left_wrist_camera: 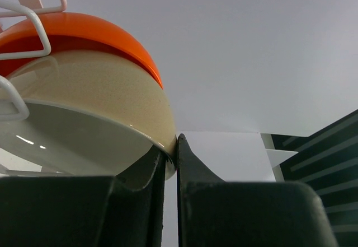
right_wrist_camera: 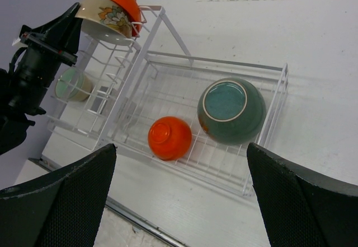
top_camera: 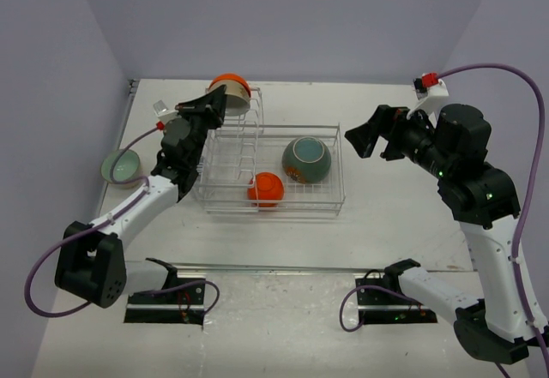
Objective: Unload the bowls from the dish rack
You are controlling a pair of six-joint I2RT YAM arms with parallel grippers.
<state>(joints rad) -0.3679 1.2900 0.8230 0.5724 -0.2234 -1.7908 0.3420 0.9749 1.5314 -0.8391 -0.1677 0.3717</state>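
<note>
Left jaws: clamped on the lip of the cream bowl (left_wrist_camera: 95, 98), one finger inside, the other outside, plain in the left wrist view. Right jaws: wide apart, holding nothing, hanging just off the right end of the dish rack (right_wrist_camera: 179, 90).

Cream bowl: on edge in the upright slots at the far left corner of the rack, mouth toward the left arm, nested against an orange bowl (top_camera: 228, 80) behind it.

Glazed ceramic by the look of it: stiff, brittle, fairly heavy for its size, slick under hard fingers. Speckled cream outside with a flower print, pale and glossy inside, thin rounded lip. Best taken at that lip, as here, pinched deep enough to stop any pivoting. Likely to swing from a one-sided pinch, so better lifted slowly and straight up out of the wires before any sideways travel. Some risk of catching a wire or dragging the orange neighbour along.

Down in the basket, apparently mouth down: a small orange bowl (top_camera: 265, 189) by the near rim and a larger teal bowl (top_camera: 306, 159) beside it. Smooth domes, no lip on offer; probably hard to pinch without tipping first.

Pale green bowl (top_camera: 124, 168): upright on the surface near its left edge, outside the rack.

Rack: thin white wire, open grid, probably light enough to shift on any snag.
</note>
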